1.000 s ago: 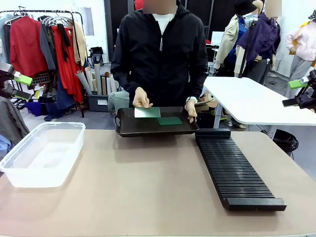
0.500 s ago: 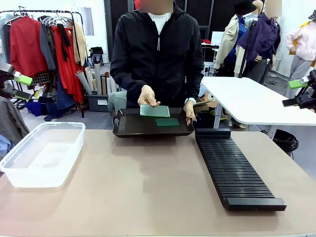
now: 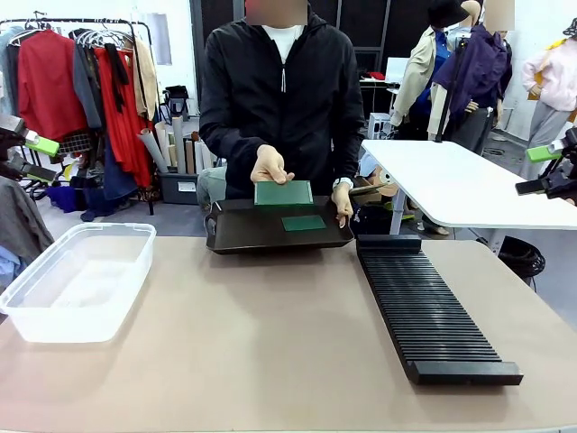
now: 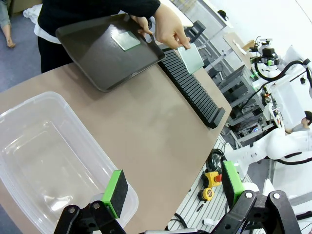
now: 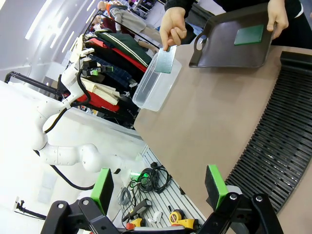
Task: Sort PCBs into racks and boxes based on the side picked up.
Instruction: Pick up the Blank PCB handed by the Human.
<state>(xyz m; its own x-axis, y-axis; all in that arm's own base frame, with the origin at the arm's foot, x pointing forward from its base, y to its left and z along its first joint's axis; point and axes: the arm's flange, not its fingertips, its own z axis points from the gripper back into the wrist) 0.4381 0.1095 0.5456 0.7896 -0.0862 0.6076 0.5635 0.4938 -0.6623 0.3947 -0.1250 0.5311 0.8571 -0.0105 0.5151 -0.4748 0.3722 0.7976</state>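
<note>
PCB [image 3: 283, 192]: held up by person's hand [image 3: 269, 167], face toward robot, likely for sorting. Left pincer [image 4: 173, 187], right pincer [image 5: 159, 187]: open, empty.

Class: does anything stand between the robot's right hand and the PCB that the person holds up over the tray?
Nothing visible does. The right hand is open, with only open air between it and the held-up PCB. The rack lies flat on the table, below that line.
</note>
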